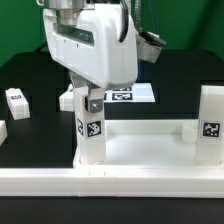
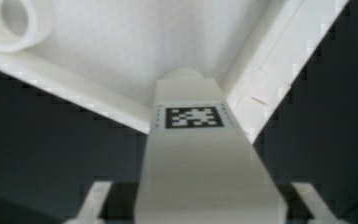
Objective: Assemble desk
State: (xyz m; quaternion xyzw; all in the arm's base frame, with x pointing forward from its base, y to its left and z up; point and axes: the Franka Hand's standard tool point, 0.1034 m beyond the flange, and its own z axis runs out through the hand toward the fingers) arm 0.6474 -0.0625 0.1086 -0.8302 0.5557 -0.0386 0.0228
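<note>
The white tray-like desk tabletop (image 1: 145,150) lies at the front of the table. A white square tagged leg (image 1: 92,128) stands upright at its corner on the exterior view's left. Another tagged leg (image 1: 211,115) stands at the corner on the right. My gripper (image 1: 90,103) is straight above the left leg, with its fingers down either side of the leg's top. In the wrist view the leg (image 2: 197,130) runs between my fingers (image 2: 98,203), and the gripper (image 2: 197,208) is closed on it. The tabletop (image 2: 149,45) and one round corner socket (image 2: 7,25) show beyond the leg.
A long white wall (image 1: 60,180) runs along the front against the tabletop. A loose white tagged leg (image 1: 17,100) lies at the exterior view's left, another (image 1: 67,98) is behind my gripper, and a white piece (image 1: 2,131) is at the left edge. The marker board (image 1: 135,95) lies at the back.
</note>
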